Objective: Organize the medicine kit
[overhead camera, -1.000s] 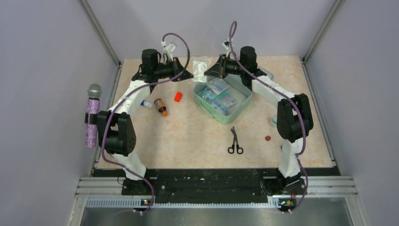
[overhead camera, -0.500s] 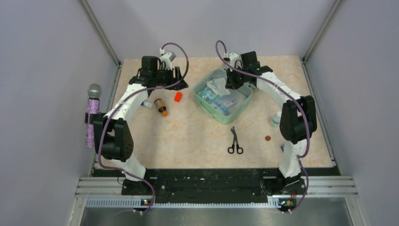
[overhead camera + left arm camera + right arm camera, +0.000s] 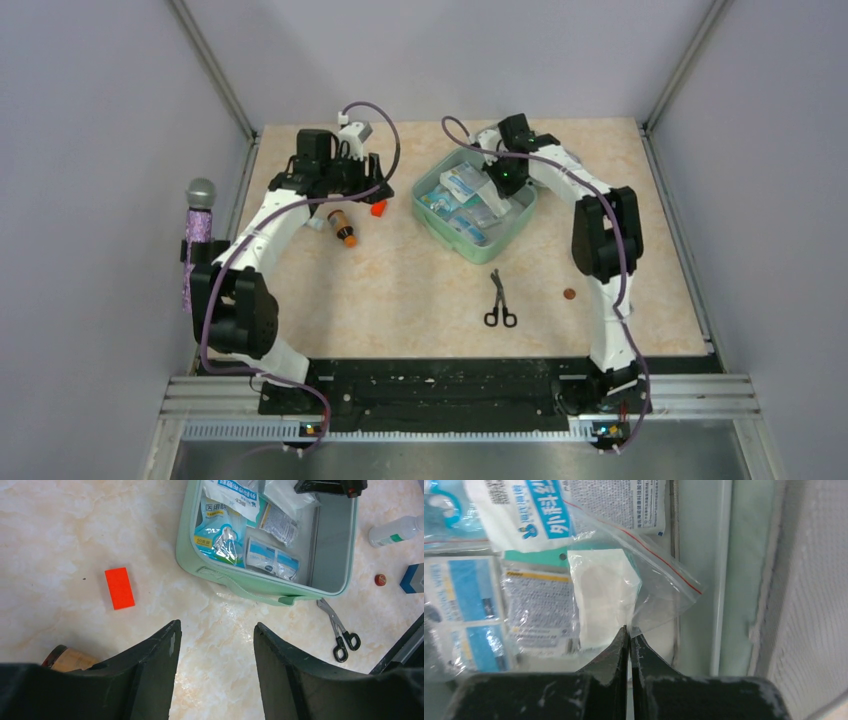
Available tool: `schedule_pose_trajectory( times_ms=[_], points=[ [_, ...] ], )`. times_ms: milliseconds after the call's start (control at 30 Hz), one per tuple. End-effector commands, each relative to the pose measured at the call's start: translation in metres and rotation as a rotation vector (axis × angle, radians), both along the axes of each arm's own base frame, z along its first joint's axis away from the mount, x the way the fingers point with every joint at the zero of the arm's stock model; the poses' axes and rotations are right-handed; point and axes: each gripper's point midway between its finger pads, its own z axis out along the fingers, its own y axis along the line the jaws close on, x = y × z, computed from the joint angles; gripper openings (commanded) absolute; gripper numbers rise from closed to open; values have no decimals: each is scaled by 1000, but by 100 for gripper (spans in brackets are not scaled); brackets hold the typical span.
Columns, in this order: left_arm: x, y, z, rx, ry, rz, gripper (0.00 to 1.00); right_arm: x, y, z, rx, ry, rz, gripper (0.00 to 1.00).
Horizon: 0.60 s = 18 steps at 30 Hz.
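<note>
The medicine kit [image 3: 445,232] is a mint-green box standing open at the table's middle back, with several packets inside. My right gripper [image 3: 497,185] hangs over its far right part. In the right wrist view this gripper [image 3: 629,630] is shut on the corner of a clear zip bag [image 3: 659,585] holding a white pad, just above the packets and next to the kit's wall [image 3: 744,580]. My left gripper [image 3: 362,182] is left of the kit. It is open [image 3: 215,627] above bare tabletop, with nothing between its fingers and the kit's rim [image 3: 250,585] ahead of it.
An orange block [image 3: 378,208] [image 3: 119,587] and a brown bottle [image 3: 343,228] lie left of the kit. Scissors [image 3: 500,300] [image 3: 340,630] lie in front of it, and a small red cap [image 3: 569,294] sits to their right. The left wrist view shows a white bottle [image 3: 395,530] and a blue box [image 3: 414,577].
The clear bag was held up between my two grippers and now hangs over the kit in my right gripper. My left gripper opened and drew back toward the orange block.
</note>
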Motion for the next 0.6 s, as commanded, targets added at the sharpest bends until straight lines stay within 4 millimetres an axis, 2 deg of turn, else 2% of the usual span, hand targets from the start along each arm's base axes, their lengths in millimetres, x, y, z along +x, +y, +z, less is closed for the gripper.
schedule_pose_trajectory(
  times_ms=[0,133,267,333,400,567],
  points=[
    [-2,4,14,20,-63,-8,60,22,-5,-3,-61,-31,23,0],
    [-2,6,10,31,-57,-2,60,32,-3,-8,-76,-45,38,7],
    [0,9,4,49,-42,17,60,40,-2,-2,-72,-73,11,12],
    [0,12,2,62,-30,31,60,40,-3,3,-72,-78,-8,19],
    [-2,16,0,81,-13,51,60,38,-4,14,-74,-88,-24,30],
    [-15,28,-16,143,65,83,61,28,-11,63,-55,-150,-72,46]
  ],
)
